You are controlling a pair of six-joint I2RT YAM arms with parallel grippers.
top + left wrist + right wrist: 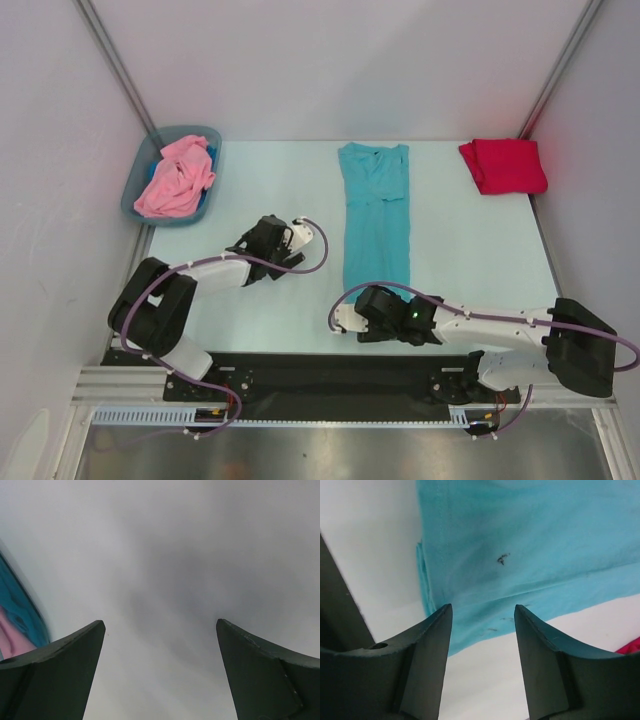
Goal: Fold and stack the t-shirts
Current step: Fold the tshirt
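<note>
A teal t-shirt (376, 215) lies as a long narrow strip down the middle of the table, collar at the far end. My right gripper (372, 300) sits at its near hem, open, with nothing between the fingers. In the right wrist view the teal t-shirt (530, 545) lies just ahead of the right gripper (482, 609). A folded red t-shirt (503, 165) rests at the far right. A crumpled pink t-shirt (175, 178) fills the bin. My left gripper (272, 232) stands wide open over bare table to the left of the teal shirt, and the left wrist view shows the left gripper (160, 622) holding nothing.
The grey-blue plastic bin (133, 195) stands at the far left corner and shows in the left wrist view as the bin (20, 600) at the left edge. White walls with metal posts close the table on three sides. A sliver of the red shirt (632, 647) shows at the right wrist view's edge.
</note>
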